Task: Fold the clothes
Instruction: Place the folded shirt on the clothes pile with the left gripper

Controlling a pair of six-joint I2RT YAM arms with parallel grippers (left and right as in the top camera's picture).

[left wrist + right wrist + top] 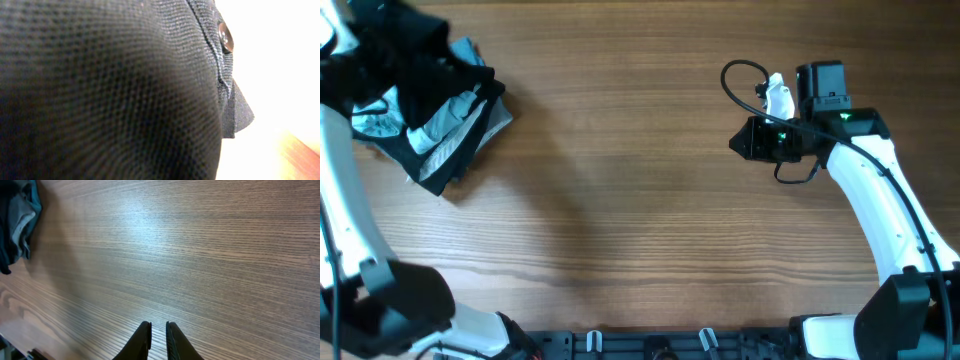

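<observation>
1. Left end effector [420, 60]: closed, raised high above the desk's far-left corner. Black fabric fills its camera, so a grip cannot be confirmed.
2. Right end effector [156, 326]: barely parted, empty, above the desk [640, 200] at right.
3. Progress: the clothes lie crumpled; no fold is made, so all folding remains.
4. Surface: wood-grain. The room is not visible.

Overhead: set high, looking straight down on the whole table [640, 200], with both arms inside the edges. Left wrist: jammed right against the clothes [100, 90], nothing but black weave across most of the view (a sliver of wood at the lower right corner). Right wrist: low over bare wood, facing past the right gripper [157, 330] toward the same clothes [17, 225], shared with overhead, top left there [430, 120].
</observation>
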